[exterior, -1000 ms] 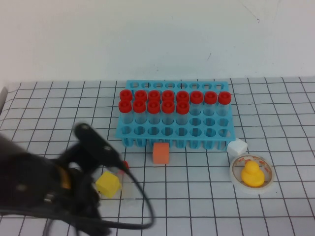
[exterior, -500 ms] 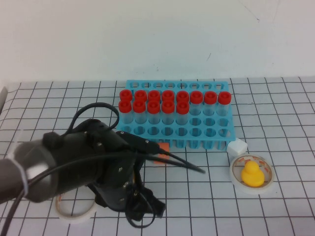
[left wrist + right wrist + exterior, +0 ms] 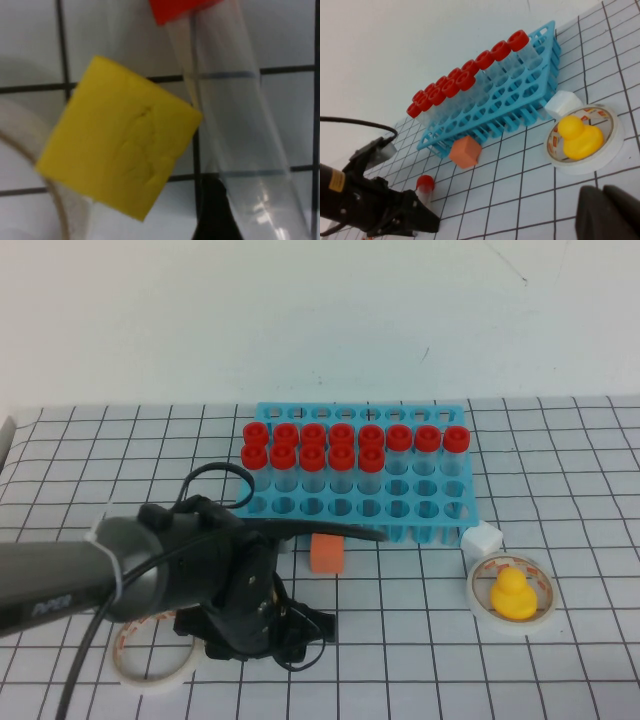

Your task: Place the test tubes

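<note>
Left gripper (image 3: pixel 258 630) is lowered to the table in front of the left end of the blue rack (image 3: pixel 455 512). Whether it is open or closed cannot be told.

One loose test tube (image 3: pixel 235 135) with a red cap (image 3: pixel 175 7) is seen lying flat on the gridded table (image 3: pixel 580 680), directly under the left gripper. It is just beside a yellow cube (image 3: pixel 120 162); contact cannot be confirmed. A tape roll (image 3: pixel 150 665) is noted next to the cube.

Thirteen red-capped tubes (image 3: pixel 327 445) are counted upright in the rack: eight in one row, five in the row in front.

An orange cube (image 3: pixel 327 552) and a white cube (image 3: pixel 482 538) are placed before the rack. A yellow duck (image 3: pixel 512 592) is seated in a second tape roll (image 3: pixel 480 602).

Right gripper (image 3: pixel 603 200) is closed on nothing and is held over the table, nearer the robot than the duck.
</note>
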Robot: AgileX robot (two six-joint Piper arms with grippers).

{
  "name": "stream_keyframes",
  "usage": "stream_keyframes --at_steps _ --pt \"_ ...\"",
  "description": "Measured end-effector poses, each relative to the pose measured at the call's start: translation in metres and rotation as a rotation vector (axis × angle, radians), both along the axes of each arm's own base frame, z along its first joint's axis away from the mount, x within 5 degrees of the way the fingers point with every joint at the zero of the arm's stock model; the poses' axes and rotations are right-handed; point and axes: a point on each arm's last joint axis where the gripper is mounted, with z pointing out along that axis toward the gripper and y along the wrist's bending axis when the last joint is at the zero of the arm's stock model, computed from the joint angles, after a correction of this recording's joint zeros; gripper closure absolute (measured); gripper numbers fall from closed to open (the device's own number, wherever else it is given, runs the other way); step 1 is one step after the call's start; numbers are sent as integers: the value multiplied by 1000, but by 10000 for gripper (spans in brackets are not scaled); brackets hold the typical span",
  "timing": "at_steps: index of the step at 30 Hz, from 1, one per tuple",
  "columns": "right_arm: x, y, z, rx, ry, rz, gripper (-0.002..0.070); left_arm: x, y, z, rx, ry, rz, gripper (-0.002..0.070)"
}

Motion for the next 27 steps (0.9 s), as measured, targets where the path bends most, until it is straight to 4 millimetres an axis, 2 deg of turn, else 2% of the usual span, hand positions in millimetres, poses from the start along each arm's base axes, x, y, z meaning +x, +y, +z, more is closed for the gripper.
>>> stream_keyframes --at_steps 5,7,8,10,11,16,21,24,27 --pt "0 0 0 -2 -1 0 678 2 -2 -6 5 19 11 281" --pt "0 0 0 -2 -1 0 678 3 -2 -7 10 25 11 303" --pt "0 0 0 -2 -1 0 678 3 -2 -8 16 30 9 327" --pt "0 0 0 -4 -1 1 678 2 -1 -8 35 38 -17 442" --pt "0 0 0 -4 -1 1 678 2 -1 -8 37 41 -23 468" --pt "0 0 0 -8 -3 2 678 -2 1 -4 78 61 -132 463" --pt "0 1 0 -16 -1 11 678 -47 14 12 146 122 -276 463" --pt "-1 3 0 8 8 35 678 -77 19 30 93 28 -327 463" --pt "-3 7 0 40 12 74 678 -99 22 49 -16 -141 -370 463"
